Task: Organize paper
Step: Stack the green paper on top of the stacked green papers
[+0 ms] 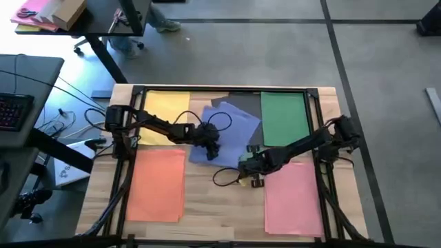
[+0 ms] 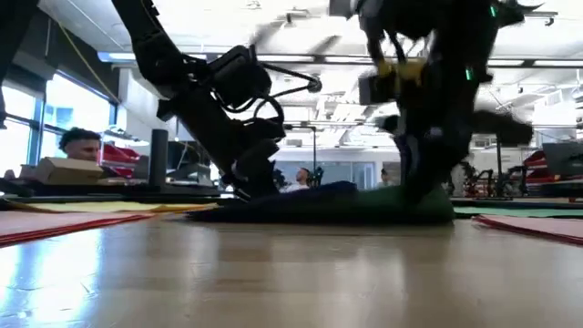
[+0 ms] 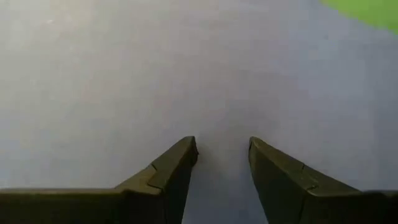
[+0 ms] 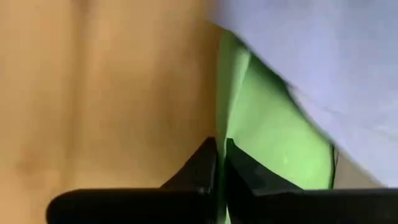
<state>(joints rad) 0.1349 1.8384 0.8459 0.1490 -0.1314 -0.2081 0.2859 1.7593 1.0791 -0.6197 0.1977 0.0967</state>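
Pinching a green sheet (image 4: 267,143) edge, our right gripper (image 4: 221,155) sits beside the blue paper (image 1: 231,127); left gripper (image 3: 222,155), apart, presses it

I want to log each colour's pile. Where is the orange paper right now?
In the high view the orange paper lies flat on the table's near-left part, just below the yellow paper, beside the left arm.

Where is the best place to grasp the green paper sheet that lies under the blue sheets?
Probably at its exposed lifted edge beside the bare wood, approached from the table's open front. The green paper sheet curls up there, where the right gripper pinches it; the blue paper sheets cover the rest.
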